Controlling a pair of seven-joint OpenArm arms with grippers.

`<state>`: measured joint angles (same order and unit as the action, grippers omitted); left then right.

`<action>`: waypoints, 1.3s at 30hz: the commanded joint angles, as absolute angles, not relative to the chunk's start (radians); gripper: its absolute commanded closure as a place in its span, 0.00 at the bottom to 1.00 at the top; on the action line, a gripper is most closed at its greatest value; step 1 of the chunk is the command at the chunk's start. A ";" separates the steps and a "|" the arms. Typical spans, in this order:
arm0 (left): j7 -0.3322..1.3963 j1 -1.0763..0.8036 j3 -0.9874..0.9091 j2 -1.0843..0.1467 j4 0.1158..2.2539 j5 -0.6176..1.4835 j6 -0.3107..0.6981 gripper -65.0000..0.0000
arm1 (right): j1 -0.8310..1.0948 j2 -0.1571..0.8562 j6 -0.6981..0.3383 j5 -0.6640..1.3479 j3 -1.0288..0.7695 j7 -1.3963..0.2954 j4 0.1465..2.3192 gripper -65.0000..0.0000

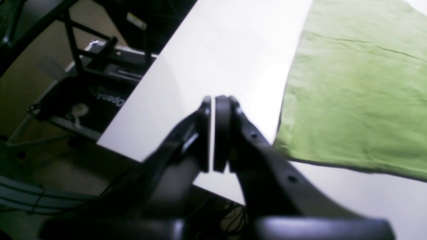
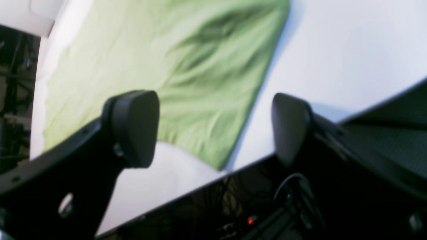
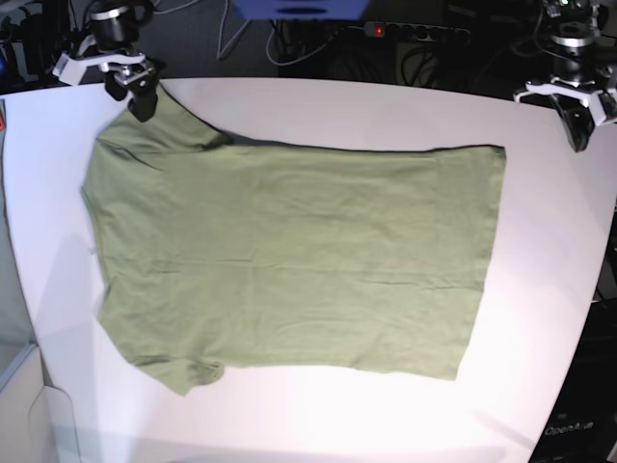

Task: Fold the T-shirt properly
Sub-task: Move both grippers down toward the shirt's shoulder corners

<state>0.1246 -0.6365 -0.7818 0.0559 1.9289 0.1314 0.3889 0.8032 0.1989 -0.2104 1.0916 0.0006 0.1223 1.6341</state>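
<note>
White table (image 3: 540, 289), T-shirt (image 3: 289, 251) printless; "OpenA…" label (image 3: 569, 429) at edge.

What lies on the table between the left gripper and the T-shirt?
Only bare white table. In the left wrist view, nothing sits between the shut left gripper and the T-shirt edge; the base view agrees.

White table (image 3: 540, 318) seen lit brightly from above; glare noted along its near edge. Dark space observed beyond the far edge, where tangled cables (image 3: 424, 60) and a power strip (image 3: 415, 31) with a red light are visible. A tan floor (image 1: 20, 86) is glimpsed beneath a black frame (image 1: 71, 50).
</note>
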 commanded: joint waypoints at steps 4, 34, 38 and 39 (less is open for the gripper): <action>0.101 -0.641 -0.789 0.050 1.946 0.139 0.383 0.98 | 0.812 0.191 -0.242 1.099 -0.004 0.101 1.647 0.22; 0.102 -0.615 -0.782 0.050 1.936 0.139 0.383 0.86 | 0.753 0.197 -0.242 1.098 0.013 -0.030 1.633 0.99; 0.102 -0.593 -0.780 0.050 1.911 0.140 0.383 0.57 | 0.751 0.213 -0.240 1.098 0.012 -0.030 1.633 0.98; 0.102 -0.581 -0.780 0.050 1.899 0.140 0.384 0.54 | 0.751 0.213 -0.240 1.098 0.012 -0.030 1.633 0.98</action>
